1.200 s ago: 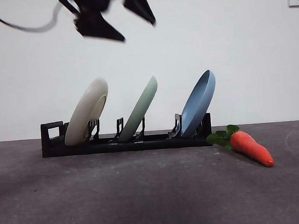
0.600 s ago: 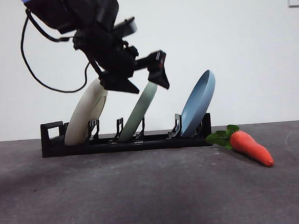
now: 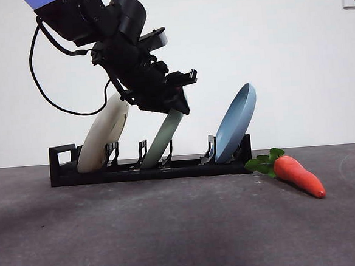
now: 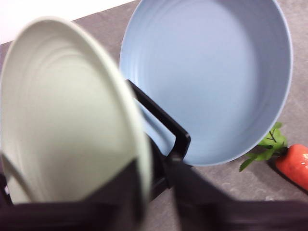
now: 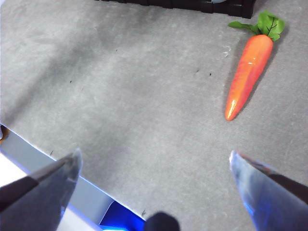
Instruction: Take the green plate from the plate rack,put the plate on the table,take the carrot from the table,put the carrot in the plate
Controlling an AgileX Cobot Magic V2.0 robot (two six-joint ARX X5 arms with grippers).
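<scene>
The green plate point(image 3: 164, 136) leans in the middle slot of the black plate rack point(image 3: 186, 167). My left gripper point(image 3: 179, 106) has come down from the upper left onto the plate's top edge and hides it. In the left wrist view the green plate's point(image 4: 72, 120) rim sits between the jaws of the left gripper point(image 4: 155, 166), which are drawn in and shut on it. The carrot point(image 3: 299, 176) lies on the table point(image 3: 172, 231) just right of the rack, leaves toward it. My right gripper point(image 5: 154, 159) hangs open over bare table, apart from the carrot point(image 5: 248, 72).
A cream-white plate point(image 3: 102, 138) leans in the rack's left slot and a blue plate point(image 3: 236, 123) in its right slot, well to the right of the green one. A rack prong point(image 4: 163, 120) rises between the green and blue plates. The table's near edge shows in the right wrist view.
The left arm dropped from the top of the picture to the green plate. Its jaws were spread over the rim half a second ago and have now drawn in on it.
</scene>
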